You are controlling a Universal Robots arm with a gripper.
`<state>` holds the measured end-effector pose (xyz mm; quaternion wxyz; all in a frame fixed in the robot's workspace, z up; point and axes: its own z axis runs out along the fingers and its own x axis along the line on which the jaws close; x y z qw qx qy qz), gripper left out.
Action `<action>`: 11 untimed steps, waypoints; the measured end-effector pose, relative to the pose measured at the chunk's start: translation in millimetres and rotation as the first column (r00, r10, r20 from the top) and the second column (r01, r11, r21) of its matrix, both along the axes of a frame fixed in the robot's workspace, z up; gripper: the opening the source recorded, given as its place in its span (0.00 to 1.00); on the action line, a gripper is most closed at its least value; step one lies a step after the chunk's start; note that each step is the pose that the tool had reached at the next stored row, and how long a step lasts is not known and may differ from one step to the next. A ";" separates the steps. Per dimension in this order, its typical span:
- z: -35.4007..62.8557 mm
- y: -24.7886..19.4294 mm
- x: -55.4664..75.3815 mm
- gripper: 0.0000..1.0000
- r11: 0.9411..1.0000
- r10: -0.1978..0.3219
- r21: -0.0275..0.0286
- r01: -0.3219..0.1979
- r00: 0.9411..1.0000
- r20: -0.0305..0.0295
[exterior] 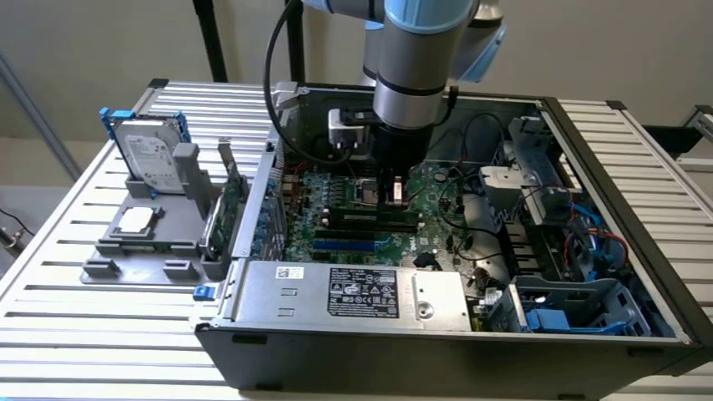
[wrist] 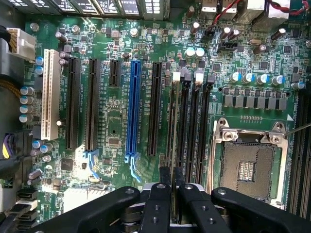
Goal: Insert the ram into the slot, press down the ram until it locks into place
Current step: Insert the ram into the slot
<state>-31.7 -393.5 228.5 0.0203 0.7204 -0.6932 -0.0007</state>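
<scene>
Wrist view: end effector (wrist: 172, 172) tight around edge-on ram (wrist: 172, 126) (a faint sliver, chips hidden).

We see a worktop (exterior: 67, 334) built of pale aluminium slats running side by side with dark gaps between them. It spreads wide towards the exterior view's left and right. Soft, even light falls on it, and the slats at the near left shine brightly. Behind the far edge stands a plain cream wall (exterior: 100, 42) with no markings that we can make out. Two black upright poles (exterior: 209, 38) rise in front of that wall at the far side. At the exterior view's left a grey metal bar (exterior: 28, 104) slants across the wall, and below it we see a strip of dull beige floor (exterior: 28, 200).
</scene>
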 end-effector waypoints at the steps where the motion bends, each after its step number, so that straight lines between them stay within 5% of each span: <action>1: -0.2 0.0 -0.1 0.13 1.000 0.000 0.000 0.000 1.000 0.001; 11: -1.4 0.5 -1.2 0.13 1.000 -0.003 0.000 0.003 1.000 0.005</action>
